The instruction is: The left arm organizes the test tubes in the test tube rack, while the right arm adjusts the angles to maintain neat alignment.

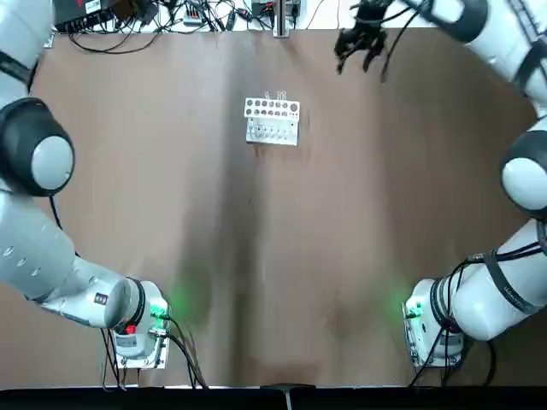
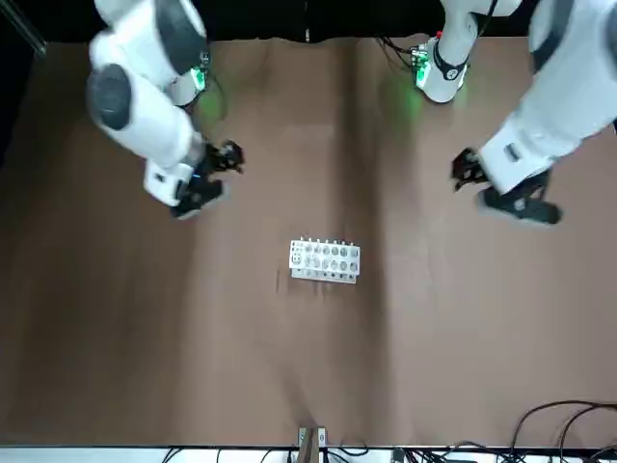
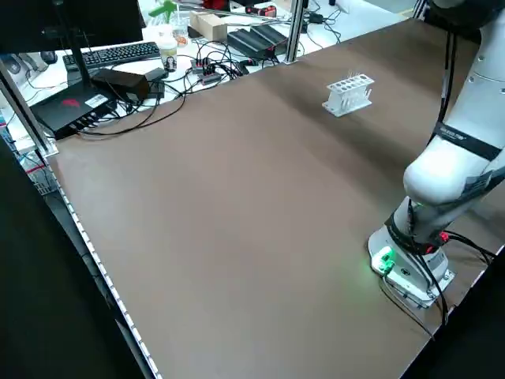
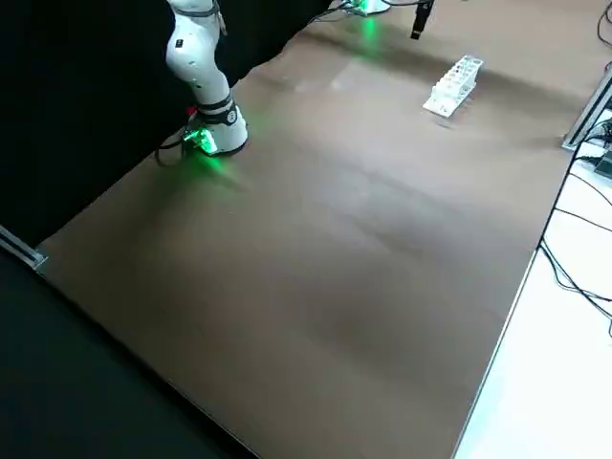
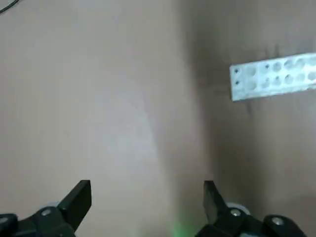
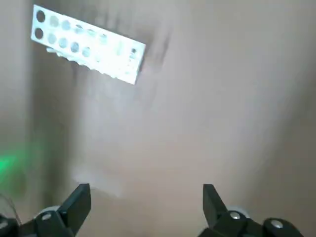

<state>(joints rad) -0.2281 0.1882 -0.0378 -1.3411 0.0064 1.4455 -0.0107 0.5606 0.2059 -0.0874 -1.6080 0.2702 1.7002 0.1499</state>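
Well, nothing is under way yet, by the look of it. The test tube rack stands alone toward the far edge of the tabletop, about midway across; a couple of thin test tubes seem to poke up at its far side, hard to make out. The left gripper hangs spread wide and empty, well apart from the rack. The right gripper does likewise, near the far edge.
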